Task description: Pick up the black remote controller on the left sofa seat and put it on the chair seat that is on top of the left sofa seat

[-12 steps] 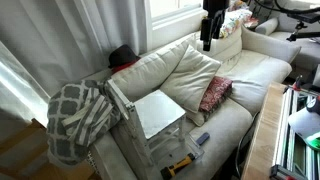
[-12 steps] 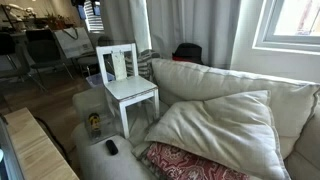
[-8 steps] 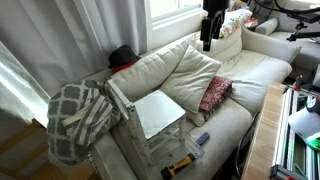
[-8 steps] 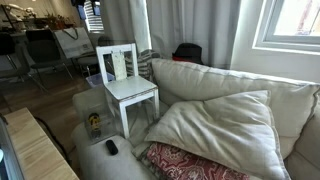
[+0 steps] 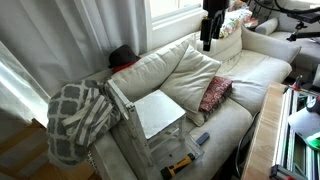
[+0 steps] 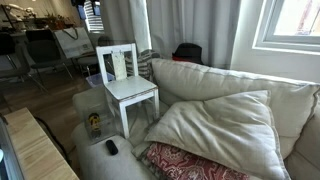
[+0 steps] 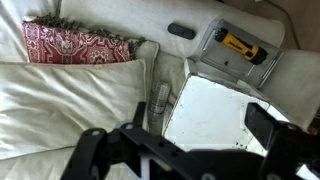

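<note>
While the 2 fingers (image 7: 88, 152) stand wide apart and empty, the gripper (image 5: 206, 44) hangs high, well apart from the black remote controller (image 5: 202, 138), which lies on the left sofa seat (image 5: 230, 120) near the chair seat (image 5: 158, 112). Best to descend straight, fingers spanning its narrow width, clear of the yellow-and-black tool (image 5: 180, 161).

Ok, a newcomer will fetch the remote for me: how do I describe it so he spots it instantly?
Start at the cream sofa, where a white chair stands on one seat cushion. Beside the chair on that cushion lies the black remote controller: slim, dark and plain, unlike the yellow-and-black tool nearby.
</note>
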{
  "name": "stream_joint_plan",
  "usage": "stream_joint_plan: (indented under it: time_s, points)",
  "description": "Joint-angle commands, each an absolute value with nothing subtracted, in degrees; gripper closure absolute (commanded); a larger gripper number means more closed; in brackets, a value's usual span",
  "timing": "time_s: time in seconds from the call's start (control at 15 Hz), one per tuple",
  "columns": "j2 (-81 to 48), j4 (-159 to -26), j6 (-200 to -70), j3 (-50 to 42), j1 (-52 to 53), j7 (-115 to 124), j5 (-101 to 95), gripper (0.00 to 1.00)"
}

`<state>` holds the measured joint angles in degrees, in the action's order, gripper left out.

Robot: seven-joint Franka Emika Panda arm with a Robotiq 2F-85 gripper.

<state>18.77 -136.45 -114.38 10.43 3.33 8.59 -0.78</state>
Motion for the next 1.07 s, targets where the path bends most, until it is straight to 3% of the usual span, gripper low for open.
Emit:
stream_joint_plan:
  time_s: [0.0, 0.33, 0.73, 1.0]
  points:
    - [18.69, -136.37, -114.27, 9.58, 4.26, 8.85, -1.08, 0.00]
    - [12.23, -141.11, -121.26, 8.37, 3.00, 14.38, 1.76, 0.00]
    - [-3.01, -148.42, -149.04, 8.39, 4.53, 15.30, 2.22, 0.00]
    - [-14.65, -148.86, -159.34, 6.59, 6.61, 17.62, -3.44, 0.00]
